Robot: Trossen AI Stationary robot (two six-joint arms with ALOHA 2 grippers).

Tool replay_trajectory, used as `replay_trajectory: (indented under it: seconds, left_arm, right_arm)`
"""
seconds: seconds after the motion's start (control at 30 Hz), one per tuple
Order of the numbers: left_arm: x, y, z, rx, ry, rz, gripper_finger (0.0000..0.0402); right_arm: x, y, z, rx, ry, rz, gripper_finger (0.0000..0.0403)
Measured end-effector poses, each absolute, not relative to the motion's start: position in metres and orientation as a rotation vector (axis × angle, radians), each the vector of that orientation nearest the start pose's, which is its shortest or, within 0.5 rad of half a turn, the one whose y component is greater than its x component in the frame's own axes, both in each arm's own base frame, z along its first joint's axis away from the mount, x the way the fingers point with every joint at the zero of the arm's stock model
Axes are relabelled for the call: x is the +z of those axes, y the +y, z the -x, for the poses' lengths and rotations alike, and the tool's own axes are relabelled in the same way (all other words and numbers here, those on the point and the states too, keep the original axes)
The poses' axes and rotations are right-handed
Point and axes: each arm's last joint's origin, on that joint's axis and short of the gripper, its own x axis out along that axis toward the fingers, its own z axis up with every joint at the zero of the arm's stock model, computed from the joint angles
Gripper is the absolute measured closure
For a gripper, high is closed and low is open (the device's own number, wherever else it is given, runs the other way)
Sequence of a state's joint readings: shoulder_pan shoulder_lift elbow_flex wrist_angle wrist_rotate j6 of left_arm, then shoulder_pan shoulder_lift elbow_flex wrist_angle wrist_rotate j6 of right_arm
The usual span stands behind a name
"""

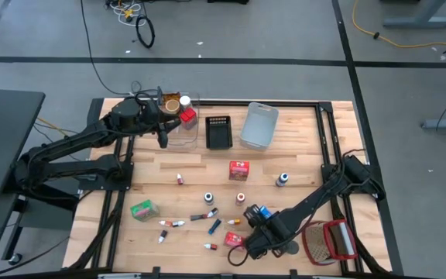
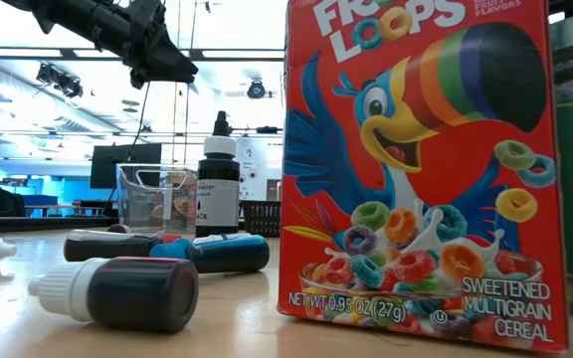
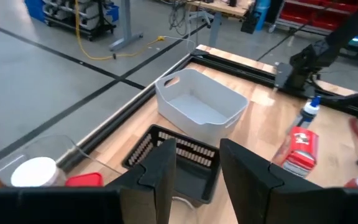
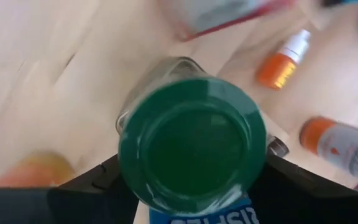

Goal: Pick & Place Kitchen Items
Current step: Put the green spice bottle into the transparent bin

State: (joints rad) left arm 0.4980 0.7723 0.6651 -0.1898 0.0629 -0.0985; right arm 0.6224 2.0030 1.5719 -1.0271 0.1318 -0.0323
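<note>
Grey workshop floor all round, and my wooden table [image 1: 300, 167] is littered with groceries. My right gripper [image 4: 188, 180] is down at the near edge, right-hand half, fingers spread on either side of a green-lidded jar [image 4: 191, 140]; I can't tell if they grip it yet. The jar stands upright, lid facing my wrist. My left gripper [image 3: 194, 165], narrowly parted and empty, hangs by the clear bin [image 1: 180, 124] at the far edge.
</note>
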Motion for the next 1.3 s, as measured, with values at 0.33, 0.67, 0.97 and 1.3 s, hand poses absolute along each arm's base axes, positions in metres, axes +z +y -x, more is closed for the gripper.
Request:
replay_trajectory:
  seconds: [0.33,0.67,0.97,1.3]
  left_arm:
    - [0.293,0.08,-0.154,0.411,0.266,0.187,0.0269]
    - [0.29,0.08,-0.153,0.412,0.299,0.198,0.0269]
    - [0.286,0.079,-0.152,0.417,0.335,0.208,0.0269]
    - [0.286,0.079,-0.152,0.416,0.336,0.2,0.0269]
  right_arm:
    - [0.202,0.226,-0.332,0.186,1.279,0.215,0.014]
    - [0.203,0.227,-0.335,0.066,1.258,0.017,0.014]
    - [0.204,0.242,-0.336,-0.076,1.101,-0.132,0.014]
    - [0.179,0.242,-0.333,-0.153,0.942,-0.13,0.014]
